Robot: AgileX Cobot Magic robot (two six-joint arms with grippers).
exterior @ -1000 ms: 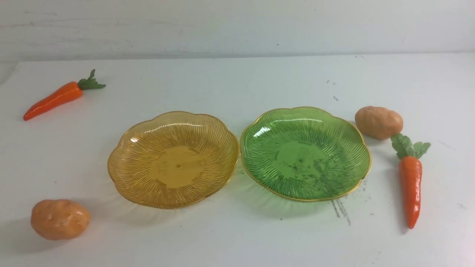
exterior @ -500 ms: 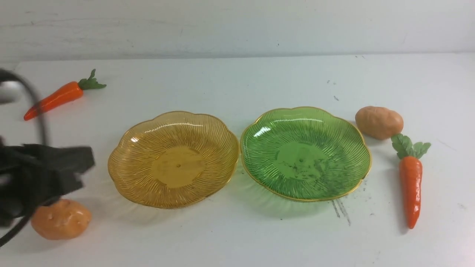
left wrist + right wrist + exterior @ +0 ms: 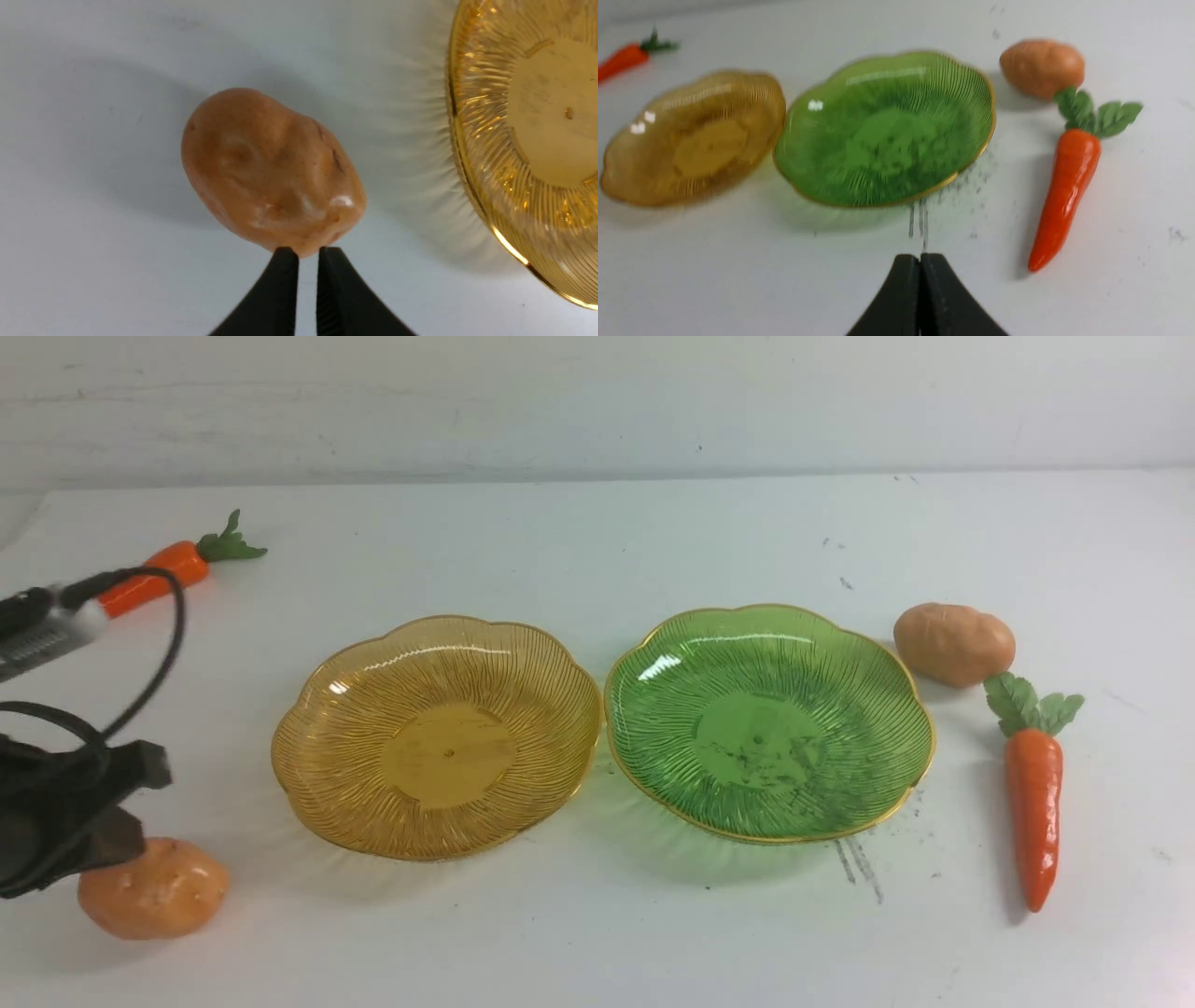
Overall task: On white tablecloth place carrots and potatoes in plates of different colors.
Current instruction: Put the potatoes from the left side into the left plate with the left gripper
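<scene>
**Front view.** Your left arm is the only new thing here. 1 s ago no arm shows at all, and 0.5 s ago it sweeps in as a blur. Now it sits sharp and lower, its black wrist just over the near-left tan-orange dimpled toy potato. Its cable crosses the tip of the far-left glossy orange toy carrot. Nothing else has shifted on the plain white tablecloth. The amber-yellow ribbed translucent plate and the green ribbed translucent plate lie side by side, both bare. The second tan potato and the second orange carrot lie just right of the green one. So 0 of 4 items are placed.

**Left wrist view.** The left gripper has its 2 black fingers nearly together, with a thin slit between them and nothing held. The tips line up with one end of the potato, which rests on the cloth near the amber rim. Whether the tips touch it, you cannot tell. I judge this to be the approach for pick 1. The potato is far wider than that slit, so spread the fingers first.

**Right wrist view.** The right gripper has its fingers pressed together and is empty. It hangs over bare cloth facing the green plate, with the second potato and carrot beside it.
</scene>
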